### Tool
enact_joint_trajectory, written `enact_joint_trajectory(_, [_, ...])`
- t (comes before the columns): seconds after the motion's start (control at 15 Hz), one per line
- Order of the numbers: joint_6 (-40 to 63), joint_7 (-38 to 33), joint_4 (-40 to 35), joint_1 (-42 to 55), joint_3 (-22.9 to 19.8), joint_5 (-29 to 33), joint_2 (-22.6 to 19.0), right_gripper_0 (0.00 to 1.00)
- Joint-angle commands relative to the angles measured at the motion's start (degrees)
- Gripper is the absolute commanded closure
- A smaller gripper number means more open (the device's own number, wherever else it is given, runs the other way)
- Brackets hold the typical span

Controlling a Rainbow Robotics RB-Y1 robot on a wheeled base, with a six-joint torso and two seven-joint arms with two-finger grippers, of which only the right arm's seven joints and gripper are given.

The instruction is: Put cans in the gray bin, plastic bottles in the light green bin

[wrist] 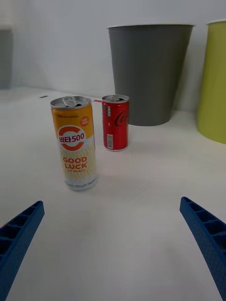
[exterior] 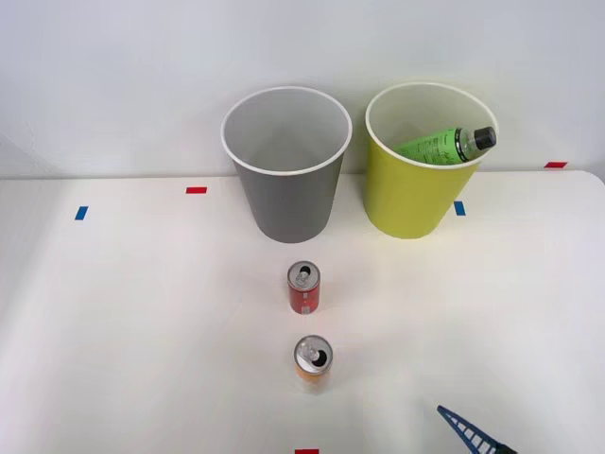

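Thin aluminium, likely light, smooth and easily dented: the orange and white can (wrist: 75, 141) stands upright on the counter (exterior: 142, 322), nearer than the red can (wrist: 115, 122). The right gripper (wrist: 113, 240), wide open and empty, should close gently mid-body.

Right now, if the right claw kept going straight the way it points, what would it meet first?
Probably the orange can, standing a little off centre between the open fingers. The red can stands behind it, though depth is hard to judge.

right arm: low over table | fingers (wrist: 21, 233): spread wide apart
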Motion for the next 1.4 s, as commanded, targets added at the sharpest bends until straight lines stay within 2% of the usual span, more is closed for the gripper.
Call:
enact_joint_trajectory(0.07, [0.2, 1.0, 0.0, -4.4, 3.7, -4.4, -2.1, 0.00])
enact_joint_trajectory(0.4, [3.6, 2.4, 0.0, -12.2, 8.2, -8.2, -2.9, 0.00])
enact_joint_trajectory(0.6, [1.7, 3.4, 5.3, -18.4, 11.9, -12.0, -1.1, 0.00])
enact_joint_trajectory(0.93, [1.3, 4.9, 9.0, -25.7, 14.0, -12.4, 0.5, 0.00])
enact_joint_trajectory(1.4, [3.7, 6.4, 9.1, -29.7, 15.9, -13.1, 1.5, 0.00])
